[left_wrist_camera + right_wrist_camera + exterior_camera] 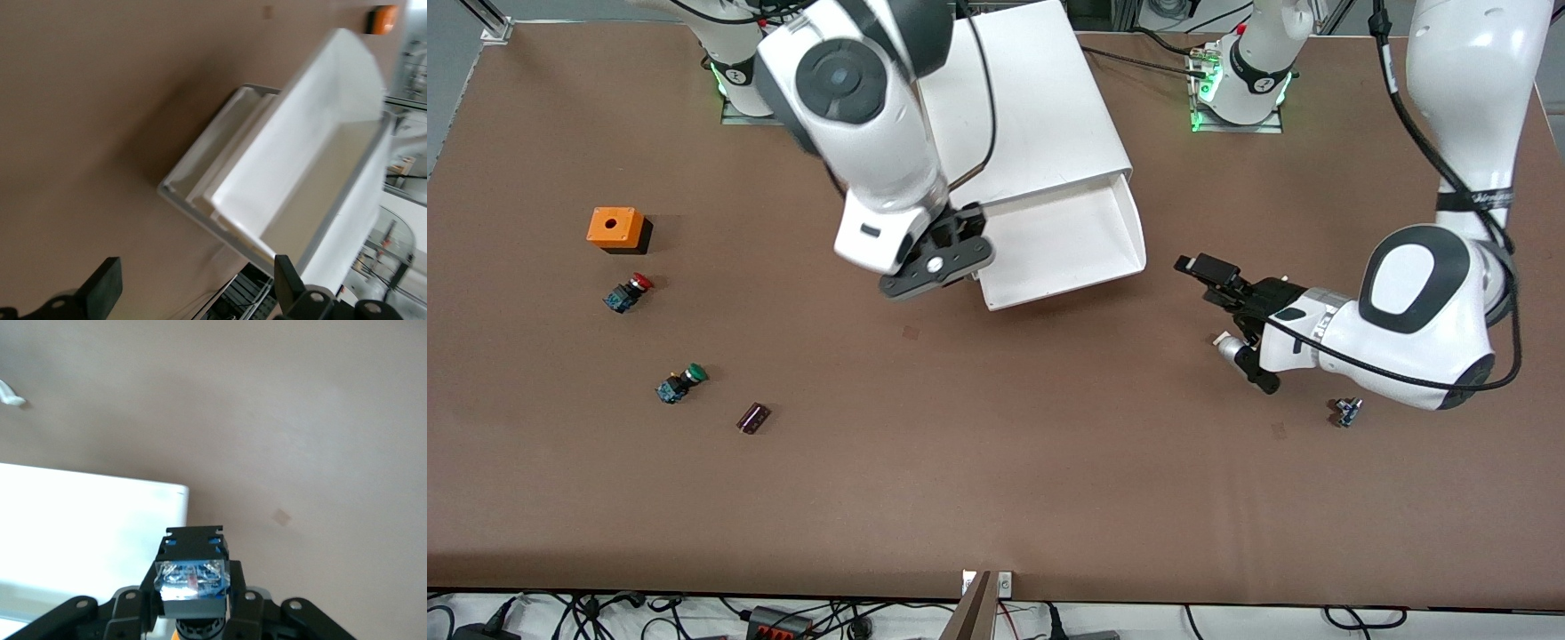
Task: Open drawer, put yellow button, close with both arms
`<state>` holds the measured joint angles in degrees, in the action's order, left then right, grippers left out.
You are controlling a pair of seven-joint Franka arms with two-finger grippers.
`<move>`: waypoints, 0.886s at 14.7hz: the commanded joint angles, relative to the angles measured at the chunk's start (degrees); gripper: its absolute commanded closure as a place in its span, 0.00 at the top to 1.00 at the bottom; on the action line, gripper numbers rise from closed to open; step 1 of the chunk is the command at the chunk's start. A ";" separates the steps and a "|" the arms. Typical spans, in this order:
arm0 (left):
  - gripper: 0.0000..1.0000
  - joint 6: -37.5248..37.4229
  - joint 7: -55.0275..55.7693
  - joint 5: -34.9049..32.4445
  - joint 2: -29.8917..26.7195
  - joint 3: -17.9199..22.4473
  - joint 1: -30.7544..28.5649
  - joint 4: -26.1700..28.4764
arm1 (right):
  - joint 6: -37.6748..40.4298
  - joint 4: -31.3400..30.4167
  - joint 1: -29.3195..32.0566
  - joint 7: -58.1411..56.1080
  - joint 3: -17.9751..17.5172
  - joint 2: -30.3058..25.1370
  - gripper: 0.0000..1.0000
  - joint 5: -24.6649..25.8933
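The drawer stands pulled out of the white cabinet, its tray bare inside. My right gripper hangs over the table by the drawer's corner at the right arm's end. In the right wrist view the right gripper is shut on the yellow button: the black and blue body shows between the fingers, with a sliver of orange cap below. The white drawer lies beside it. My left gripper is open with nothing in it, off the drawer's other corner. In the left wrist view the left gripper faces the stacked drawers.
An orange box, a red-capped button, a green-capped button and a small dark part lie toward the right arm's end. A small part lies by the left arm's wrist.
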<state>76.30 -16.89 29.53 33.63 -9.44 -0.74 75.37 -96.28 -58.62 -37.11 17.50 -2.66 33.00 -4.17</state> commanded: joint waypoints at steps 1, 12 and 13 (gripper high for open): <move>1.00 -0.71 7.55 -11.73 -3.65 -1.01 0.82 0.04 | -2.84 1.49 -3.30 4.45 0.11 1.79 0.00 -0.05; 1.00 4.30 8.36 -30.85 1.09 -0.05 1.35 -5.41 | -9.97 1.40 -10.62 17.20 0.28 9.36 0.00 0.13; 1.00 4.30 8.53 -30.59 1.09 -0.14 0.92 -5.23 | -9.71 1.23 -10.62 17.39 0.28 9.62 0.00 0.21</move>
<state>81.17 -9.30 0.05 33.62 -9.48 0.18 72.59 -105.88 -58.54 -47.14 32.74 -2.69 41.42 -4.11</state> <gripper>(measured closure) 0.000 0.573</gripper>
